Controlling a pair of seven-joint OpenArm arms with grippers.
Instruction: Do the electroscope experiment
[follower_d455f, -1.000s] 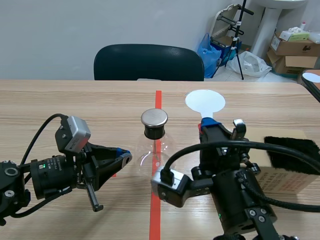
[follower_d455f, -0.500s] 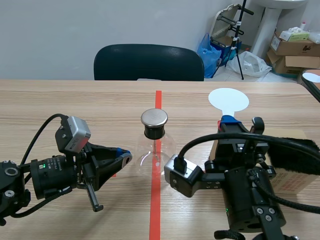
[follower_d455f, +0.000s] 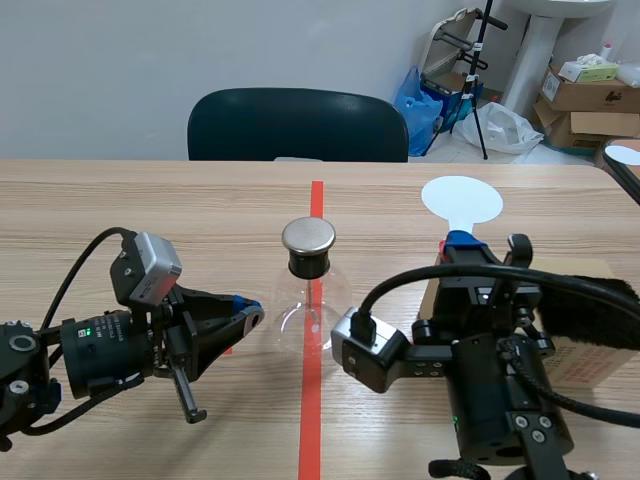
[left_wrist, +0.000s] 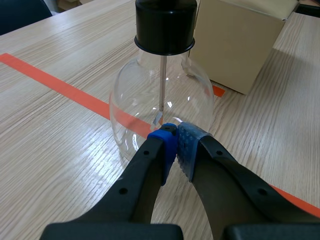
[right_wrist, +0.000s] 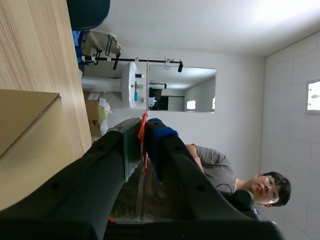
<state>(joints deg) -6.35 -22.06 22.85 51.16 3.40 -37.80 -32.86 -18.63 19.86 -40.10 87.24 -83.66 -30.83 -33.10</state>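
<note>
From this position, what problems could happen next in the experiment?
1. The left gripper has its jaws shut very close to the glass flask; a small push forward could slide or tip it.
2. The right gripper holds the white paddle only by its thin handle, so it may twist or slip.
3. Swinging the paddle across could knock the metal cap.

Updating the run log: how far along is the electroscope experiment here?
Done: the white paddle is off the table, held flat in the shut right gripper. In hand: it is held by the box with the black cloth, well aside from the flask. The left gripper is shut on nothing, close to the flask. Left: bringing the paddle to the metal cap. Whether it was rubbed, I cannot tell.
</note>
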